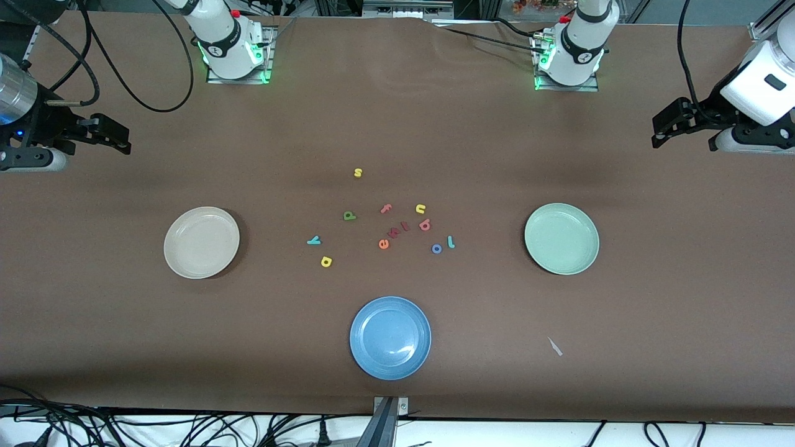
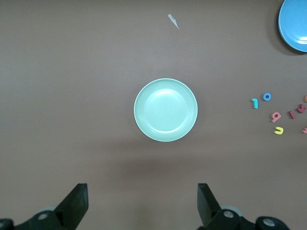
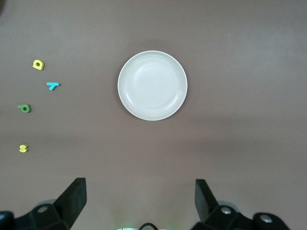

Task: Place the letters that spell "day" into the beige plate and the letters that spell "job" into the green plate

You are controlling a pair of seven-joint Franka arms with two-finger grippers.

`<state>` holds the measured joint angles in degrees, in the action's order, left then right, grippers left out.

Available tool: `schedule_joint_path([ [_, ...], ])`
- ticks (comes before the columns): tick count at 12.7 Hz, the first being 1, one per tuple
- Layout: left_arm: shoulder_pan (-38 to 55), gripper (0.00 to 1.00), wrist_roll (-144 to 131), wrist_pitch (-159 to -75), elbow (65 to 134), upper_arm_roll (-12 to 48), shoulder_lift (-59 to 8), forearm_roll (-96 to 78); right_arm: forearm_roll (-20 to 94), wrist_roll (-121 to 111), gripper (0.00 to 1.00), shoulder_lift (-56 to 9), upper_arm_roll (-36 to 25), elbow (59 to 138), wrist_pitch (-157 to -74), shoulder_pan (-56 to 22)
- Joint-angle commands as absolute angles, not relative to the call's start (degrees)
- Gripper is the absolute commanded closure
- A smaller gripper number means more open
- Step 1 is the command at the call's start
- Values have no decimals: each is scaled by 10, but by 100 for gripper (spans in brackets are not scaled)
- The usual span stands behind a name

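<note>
We see the beige plate [image 1: 201, 242] at mid-left of the front view and the green plate [image 1: 561, 238] at mid-right, both bare. The day letters [image 1: 326, 261] and job letters [image 1: 436, 248] lie scattered on the table at the centre. The left gripper [image 2: 142, 201] and right gripper [image 3: 140, 199] hang with fingers spread, holding nothing.

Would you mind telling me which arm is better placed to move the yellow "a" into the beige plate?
The right arm. Its open gripper waits at the beige plate's end of the table, and the yellow "a" lies toward that end, apart from the plate. The left gripper waits over the green plate's end.
</note>
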<state>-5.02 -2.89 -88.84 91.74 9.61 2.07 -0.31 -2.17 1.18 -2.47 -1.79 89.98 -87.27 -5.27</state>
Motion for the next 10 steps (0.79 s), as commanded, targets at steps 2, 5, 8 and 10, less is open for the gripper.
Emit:
schedule_joint_path([
  [2,-61,0,-17,-883,912,96,31,-18,-29,11,0,-26,-17,894,-867,-50],
  [5,-39,0,9,-883,913,55,28,-25,-29,11,0,-26,-17,894,-867,-50],
  [8,-11,0,73,-884,918,3,23,-24,-29,10,0,-26,-17,893,-867,-50],
  [10,-8,0,42,-887,912,3,18,-20,-29,10,0,-26,-16,893,-867,-50],
])
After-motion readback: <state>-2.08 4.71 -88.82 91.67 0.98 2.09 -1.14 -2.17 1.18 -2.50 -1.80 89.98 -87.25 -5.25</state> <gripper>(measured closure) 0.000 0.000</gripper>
